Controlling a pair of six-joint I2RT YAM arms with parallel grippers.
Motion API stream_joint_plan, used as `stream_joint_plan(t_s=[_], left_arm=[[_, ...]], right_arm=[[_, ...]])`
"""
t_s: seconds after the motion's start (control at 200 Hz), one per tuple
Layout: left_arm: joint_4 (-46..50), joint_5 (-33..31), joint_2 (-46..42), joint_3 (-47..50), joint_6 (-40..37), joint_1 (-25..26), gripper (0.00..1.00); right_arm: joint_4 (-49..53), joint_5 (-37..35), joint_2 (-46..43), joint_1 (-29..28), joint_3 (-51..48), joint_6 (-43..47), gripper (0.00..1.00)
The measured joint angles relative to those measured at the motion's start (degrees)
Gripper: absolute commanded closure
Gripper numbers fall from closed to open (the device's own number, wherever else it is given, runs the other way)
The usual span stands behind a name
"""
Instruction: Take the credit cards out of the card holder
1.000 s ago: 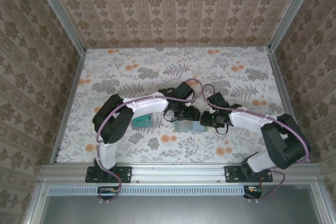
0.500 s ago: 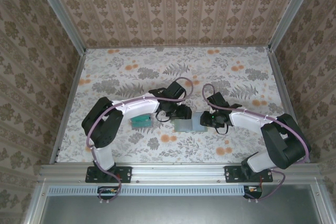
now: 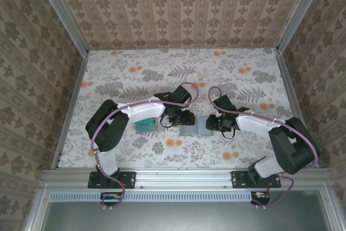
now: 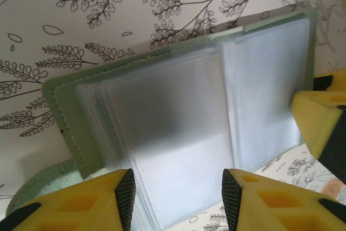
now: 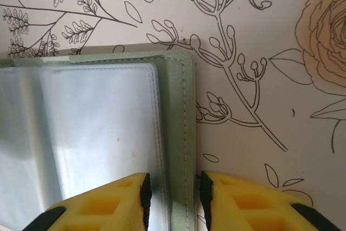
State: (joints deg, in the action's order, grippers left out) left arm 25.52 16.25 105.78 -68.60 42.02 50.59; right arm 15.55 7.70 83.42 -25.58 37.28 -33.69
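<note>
The card holder (image 3: 195, 129) lies open and flat on the flowered cloth between my two grippers. It has a grey-green cover (image 4: 65, 117) and clear plastic sleeves (image 4: 178, 133). My left gripper (image 4: 178, 201) hangs open over the left sleeves, which show between its yellow fingers (image 4: 108, 198). My right gripper (image 5: 174, 198) is open, its tips straddling the holder's stitched right border (image 5: 181, 133). A small teal pile of credit cards (image 3: 145, 125) lies on the cloth left of the holder, beside the left forearm. From above, the left gripper (image 3: 181, 117) and the right gripper (image 3: 216, 123) flank the holder.
The flowered tablecloth (image 3: 178, 74) stretches free behind the grippers up to the patterned back wall. Metal rails (image 3: 67, 117) border the table at the left and right. One yellow finger of the right gripper (image 4: 319, 123) shows at the holder's right edge in the left wrist view.
The left arm's elbow has swung left and lower, and its gripper has slid slightly left over the holder. The right arm and the holder have stayed put.
</note>
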Motion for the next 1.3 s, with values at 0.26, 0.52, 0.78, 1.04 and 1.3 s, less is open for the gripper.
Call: stream_joint_plan(t_s=[0.26, 0.52, 0.78, 1.04, 1.3], left_arm=[[-1.1, 0.8, 1.2, 0.3, 0.0, 0.0, 0.51], [-3.6, 3.5, 1.6, 0.3, 0.0, 0.0, 0.44], [-5.8, 5.8, 2.2, 0.3, 0.0, 0.4, 0.44], [-5.9, 7.5, 2.4, -1.5, -0.1, 1.1, 0.44], [-6.8, 8.9, 4.2, -4.5, -0.5, 1.4, 0.45]], right_arm=[[0.0, 0.0, 0.0, 0.0, 0.0, 0.0, 0.65], [0.0, 0.0, 0.0, 0.0, 0.0, -0.2, 0.65], [0.0, 0.0, 0.0, 0.0, 0.0, -0.7, 0.65], [0.0, 0.0, -0.5, 0.0, 0.0, -1.0, 0.64], [0.5, -2.6, -10.3, 2.7, -2.0, -2.4, 0.62]])
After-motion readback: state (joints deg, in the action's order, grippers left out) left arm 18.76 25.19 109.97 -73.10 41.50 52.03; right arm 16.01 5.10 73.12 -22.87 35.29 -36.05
